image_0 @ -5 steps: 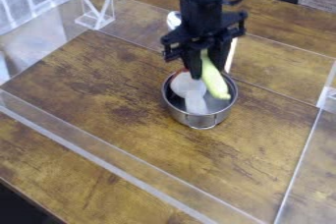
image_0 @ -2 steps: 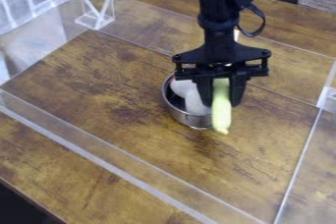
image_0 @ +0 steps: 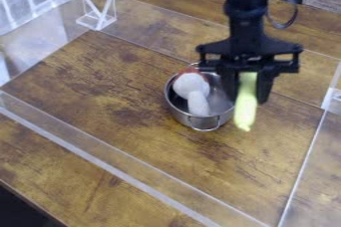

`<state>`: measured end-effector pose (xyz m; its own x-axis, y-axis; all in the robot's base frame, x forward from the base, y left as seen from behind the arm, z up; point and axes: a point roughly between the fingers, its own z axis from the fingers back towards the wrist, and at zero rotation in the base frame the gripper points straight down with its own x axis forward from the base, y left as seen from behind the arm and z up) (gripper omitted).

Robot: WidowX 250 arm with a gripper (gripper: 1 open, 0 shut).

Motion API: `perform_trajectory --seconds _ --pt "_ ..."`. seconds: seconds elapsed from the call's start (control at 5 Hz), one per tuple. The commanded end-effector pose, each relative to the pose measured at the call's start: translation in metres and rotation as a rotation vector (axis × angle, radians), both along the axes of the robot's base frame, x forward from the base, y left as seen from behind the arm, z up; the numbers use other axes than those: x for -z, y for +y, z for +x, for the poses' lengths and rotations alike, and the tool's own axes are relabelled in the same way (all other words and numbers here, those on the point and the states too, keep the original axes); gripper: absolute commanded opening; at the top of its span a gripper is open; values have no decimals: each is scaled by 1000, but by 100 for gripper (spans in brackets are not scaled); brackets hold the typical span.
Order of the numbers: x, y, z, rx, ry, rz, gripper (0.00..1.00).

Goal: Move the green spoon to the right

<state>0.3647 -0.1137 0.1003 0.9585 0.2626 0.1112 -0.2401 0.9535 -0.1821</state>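
Your gripper (image_0: 248,76) is clamped on the green spoon (image_0: 246,104), which hangs below it, just right of the steel bowl (image_0: 198,108).

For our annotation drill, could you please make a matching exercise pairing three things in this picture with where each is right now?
Things:
1. green spoon
2. white object
3. steel bowl

Places:
A. resting on the wooden table
B. hanging in the tool, off the table
C. lying inside the bowl

Pairs: 1-B, 2-C, 3-A
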Motion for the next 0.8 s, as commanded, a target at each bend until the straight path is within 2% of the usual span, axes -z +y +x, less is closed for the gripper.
perform_trajectory --seconds 0.0,0.2,0.4,0.6 --pt "-8 -15 3 154 -24 0 0" --pt "16 -20 -3 170 13 18 0" --pt "31 -22 -7 174 35 19 0" --pt "37 -20 -7 188 44 17 0"
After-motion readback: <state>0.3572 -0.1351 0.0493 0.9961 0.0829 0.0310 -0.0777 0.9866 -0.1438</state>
